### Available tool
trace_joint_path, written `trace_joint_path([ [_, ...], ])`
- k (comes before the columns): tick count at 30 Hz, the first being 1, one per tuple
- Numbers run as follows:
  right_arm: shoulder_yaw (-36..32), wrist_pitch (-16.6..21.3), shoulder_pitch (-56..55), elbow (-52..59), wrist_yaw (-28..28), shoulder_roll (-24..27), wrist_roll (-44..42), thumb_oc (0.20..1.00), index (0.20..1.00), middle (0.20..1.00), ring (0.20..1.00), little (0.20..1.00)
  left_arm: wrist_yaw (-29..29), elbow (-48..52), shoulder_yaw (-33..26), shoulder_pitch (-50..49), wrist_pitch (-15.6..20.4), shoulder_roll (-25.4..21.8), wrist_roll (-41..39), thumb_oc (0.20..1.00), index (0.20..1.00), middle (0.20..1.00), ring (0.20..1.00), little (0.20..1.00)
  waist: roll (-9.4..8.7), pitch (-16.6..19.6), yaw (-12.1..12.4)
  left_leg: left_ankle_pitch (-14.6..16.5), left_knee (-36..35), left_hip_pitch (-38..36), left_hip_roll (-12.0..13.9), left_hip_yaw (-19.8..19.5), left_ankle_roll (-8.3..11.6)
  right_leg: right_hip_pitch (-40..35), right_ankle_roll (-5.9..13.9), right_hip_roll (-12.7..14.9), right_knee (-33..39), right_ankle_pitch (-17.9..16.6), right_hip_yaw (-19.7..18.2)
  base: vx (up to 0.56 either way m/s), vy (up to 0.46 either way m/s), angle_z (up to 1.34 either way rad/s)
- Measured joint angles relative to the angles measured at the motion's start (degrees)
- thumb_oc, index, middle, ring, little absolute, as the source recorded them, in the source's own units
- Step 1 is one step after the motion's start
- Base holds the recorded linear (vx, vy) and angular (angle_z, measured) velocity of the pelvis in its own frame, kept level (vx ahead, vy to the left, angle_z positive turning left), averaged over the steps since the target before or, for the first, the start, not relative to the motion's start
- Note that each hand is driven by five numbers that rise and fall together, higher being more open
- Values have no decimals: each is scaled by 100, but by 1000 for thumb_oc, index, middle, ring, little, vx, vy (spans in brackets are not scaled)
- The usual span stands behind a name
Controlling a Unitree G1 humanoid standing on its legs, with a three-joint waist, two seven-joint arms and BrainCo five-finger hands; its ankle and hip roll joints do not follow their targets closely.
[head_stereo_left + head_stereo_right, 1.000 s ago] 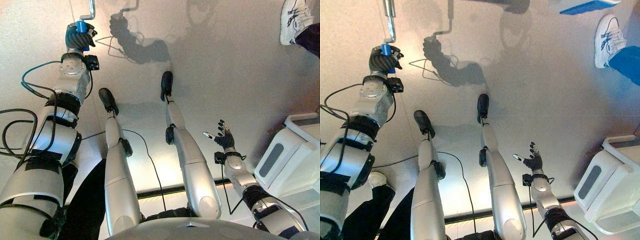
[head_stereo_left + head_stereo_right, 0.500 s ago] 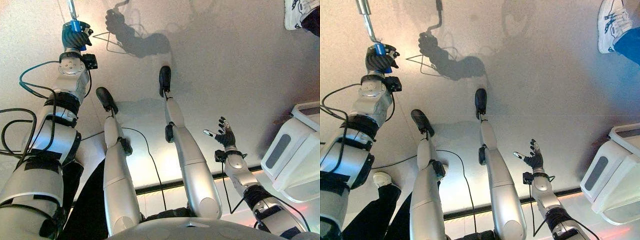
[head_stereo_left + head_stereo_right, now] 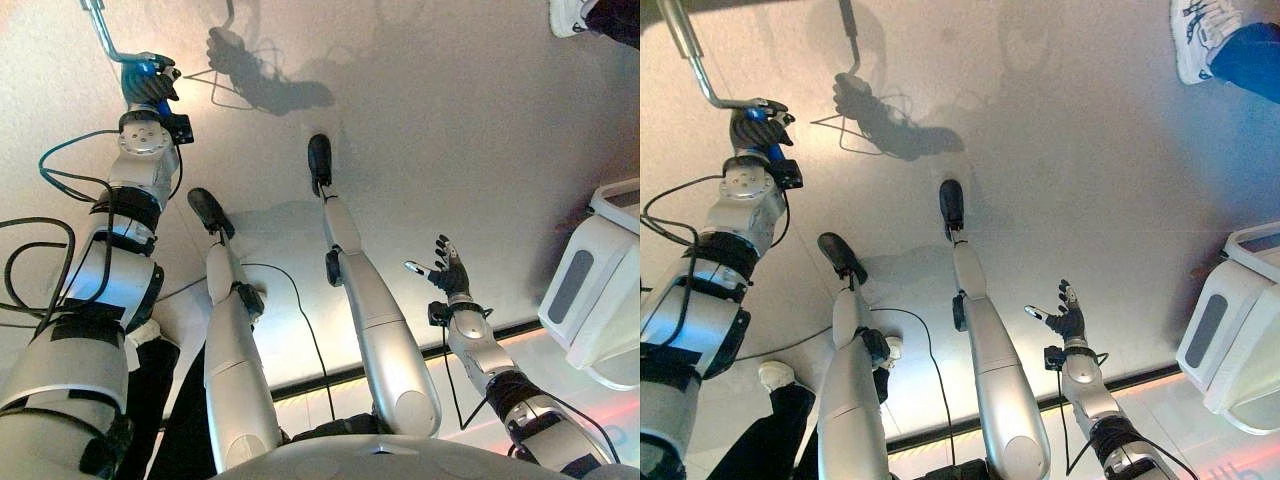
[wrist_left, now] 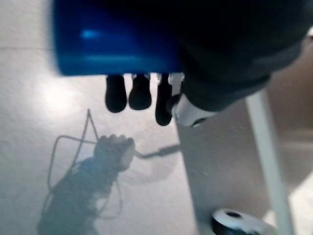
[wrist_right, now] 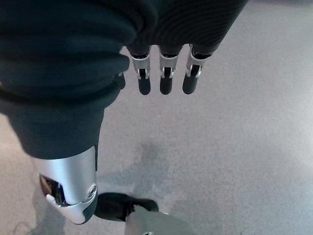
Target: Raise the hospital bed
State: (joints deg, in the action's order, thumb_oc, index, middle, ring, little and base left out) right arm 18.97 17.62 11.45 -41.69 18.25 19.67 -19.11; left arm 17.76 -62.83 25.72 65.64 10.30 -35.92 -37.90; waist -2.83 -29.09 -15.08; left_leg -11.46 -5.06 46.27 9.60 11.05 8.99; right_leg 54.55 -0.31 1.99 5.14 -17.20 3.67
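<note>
Beyond the white bed corner (image 3: 600, 290), above the floor (image 3: 420, 120), the steel crank (image 3: 695, 65) ends in a blue handle (image 3: 150, 72) that the left hand (image 3: 148, 82) clamps with curled fingers. Turn smooth full circles, wrist loose. Near the bed corner, the right hand (image 3: 447, 272) hangs idle, fingers spread.

No words, numbers or signs can be read on anything here.
</note>
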Motion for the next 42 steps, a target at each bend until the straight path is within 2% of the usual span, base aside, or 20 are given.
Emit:
trace_joint_path([
  [5, 27, -4, -9, -176, -3, -12, 57, 1000, 1000, 1000, 1000, 1000, 12, 85, 5, -100, 4, 183, -19, 200, 200, 200, 200, 200, 0, 0, 0, -1, 1, -117, 6, 48, 3, -74, 11, -11, -1, -38, -36, -8, -41, -4],
  [16, 167, -172, -5, -1106, -27, -96, 287, 1000, 1000, 1000, 1000, 1000, -114, 413, 8, -758, 4, 843, -166, 200, 200, 200, 200, 200, 4, -1, 35, 12, -29, -1072, -21, 128, 12, -969, 37, 18, 2, -16, -61, -19, -23, -1],
  [22, 153, -237, -11, -1147, -56, -95, 291, 1000, 1000, 1000, 1000, 1000, -151, 843, 4, -1107, 11, 867, -180, 200, 200, 200, 200, 200, 40, -8, 72, 11, -35, -1418, -26, 75, 11, -1342, 33, 37, 2, -13, 14, -6, 14, 2],
  [26, 85, -283, -16, -1242, -77, -96, 291, 1000, 1000, 1000, 1000, 1000, -221, 1065, 12, -1234, 9, 947, -235, 200, 200, 200, 200, 200, 88, -11, 233, 13, -35, -1553, -47, -48, 5, -1522, 10, 68, 3, 6, 83, -2, 45, 10],
  [29, -45, -322, -19, -1326, -110, -94, 289, 1000, 1000, 1000, 1000, 1000, -265, 1264, 15, -1344, 10, 980, -245, 200, 200, 200, 200, 200, 188, 7, 264, 12, -34, -1573, -114, -188, -55, -1625, 18, 145, 3, 19, 205, -1, 55, 20],
  [32, -126, -342, -24, -1394, -132, -90, 287, 1000, 1000, 1000, 1000, 1000, -314, 1487, 14, -1444, 14, 968, -360, 200, 200, 200, 200, 200, 217, 1, 364, 23, -33, -1616, -164, -230, -91, -1697, 22, 203, 2, 16, 235, -32, 30, 10],
  [35, -129, -351, -28, -1458, -144, -89, 286, 1000, 1000, 1000, 1000, 1000, -306, 1594, 5, -1560, 34, 968, -460, 200, 200, 200, 200, 200, 248, 6, 340, 19, -7, -1699, -198, -324, -120, -1847, 60, 252, 1, 46, 339, -54, 40, 17],
  [40, -156, -402, -37, -1597, -163, -84, 284, 1000, 1000, 1000, 1000, 1000, -302, 1825, -15, -1671, 36, 910, -608, 200, 200, 200, 200, 200, 249, 7, 497, 17, -9, -1780, -256, -360, -153, -1954, 91, 291, 3, 69, 376, 14, 53, 7],
  [42, -161, -408, -31, -1566, -185, -81, 285, 1000, 1000, 1000, 1000, 1000, -304, 2067, -104, -1845, 35, 719, -676, 200, 200, 200, 200, 200, 249, 7, 491, 15, -7, -1785, -262, -409, -153, -1990, 114, 305, 3, 87, 431, 5, 40, 8],
])
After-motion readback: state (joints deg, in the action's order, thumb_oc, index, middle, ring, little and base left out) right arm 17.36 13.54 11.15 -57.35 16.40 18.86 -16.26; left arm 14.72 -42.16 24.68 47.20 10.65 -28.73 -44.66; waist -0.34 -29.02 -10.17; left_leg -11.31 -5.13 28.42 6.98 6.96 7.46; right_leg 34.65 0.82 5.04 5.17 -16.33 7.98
